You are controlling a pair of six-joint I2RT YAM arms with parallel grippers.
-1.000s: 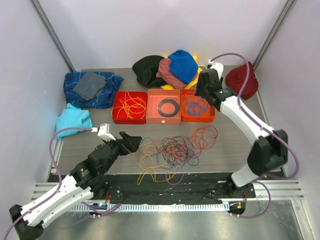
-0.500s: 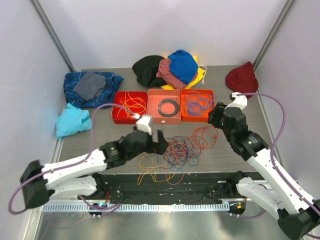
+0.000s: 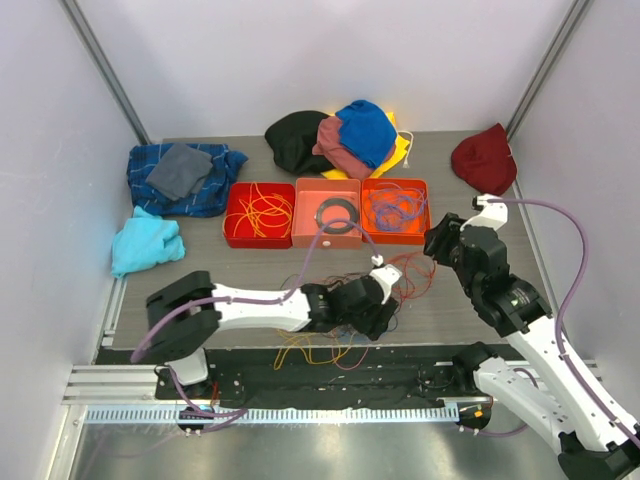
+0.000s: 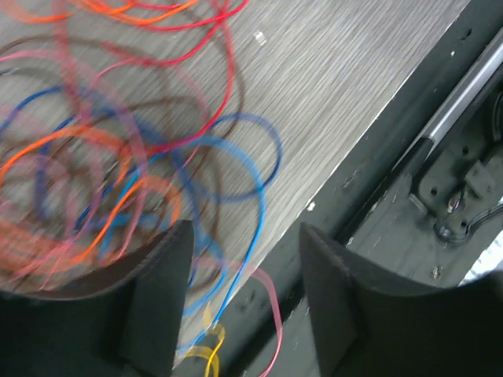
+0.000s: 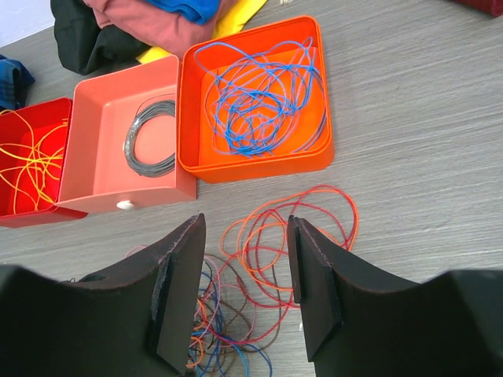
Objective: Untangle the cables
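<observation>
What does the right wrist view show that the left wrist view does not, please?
Only the right wrist view shows the orange tray holding blue cables, the pink tray with a dark ring, and the red tray. Only the left wrist view shows the near edge of the table and the black frame beyond it. Both show the loose tangle of cables on the table.

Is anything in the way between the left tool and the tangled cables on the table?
Nothing visible. The left tool sits right over the tangled cables near the front edge of the table, jaws apart, with blue and pink strands running between them.
</observation>
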